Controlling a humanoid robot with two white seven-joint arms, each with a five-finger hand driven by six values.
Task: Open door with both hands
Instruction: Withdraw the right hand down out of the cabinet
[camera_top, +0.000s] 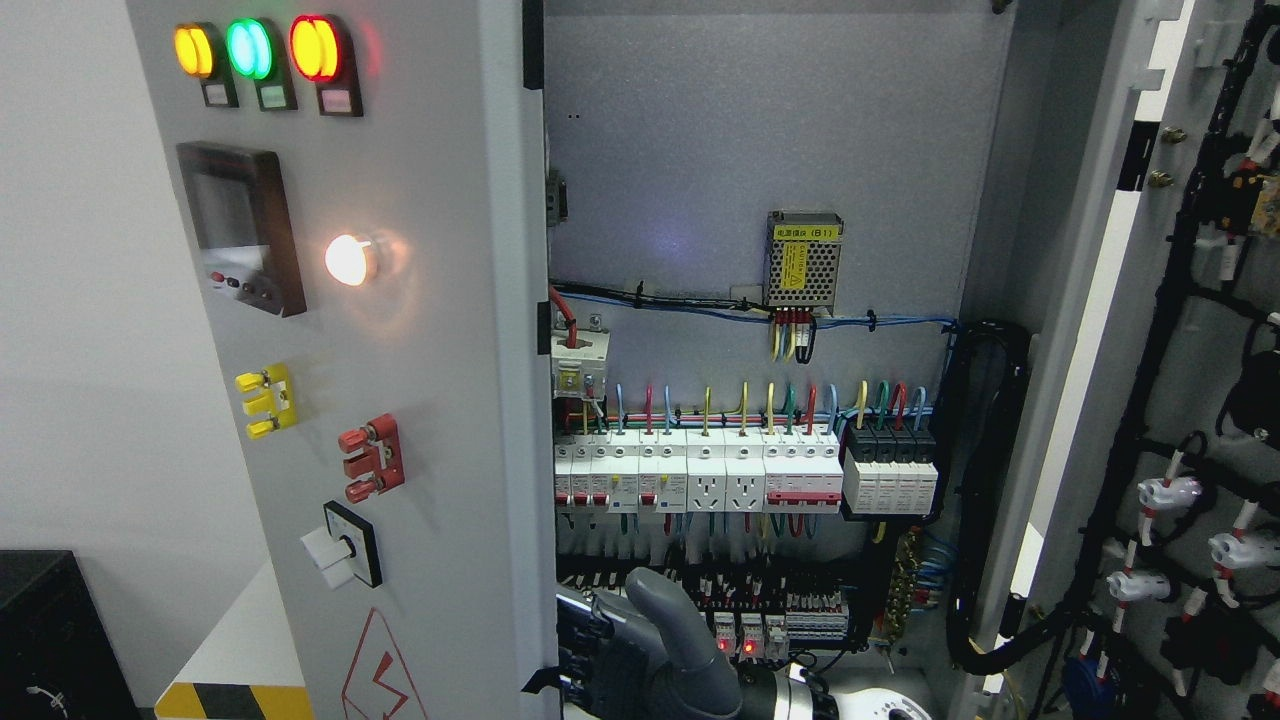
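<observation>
The cabinet stands open. Its left door (400, 360) is swung out toward the camera, showing three lit lamps (255, 50) at the top, a small screen (240, 225), a white lamp (348, 260), yellow and red terminals and a rotary switch (345, 545). The right door (1100, 330) is swung far open at the right, wiring on its inner face. Between them, a row of breakers (740, 470) sits below a mesh power supply (803, 250). A hand (650, 650) shows at the bottom, near the left door's edge; I cannot tell which arm it belongs to, nor whether it holds anything.
</observation>
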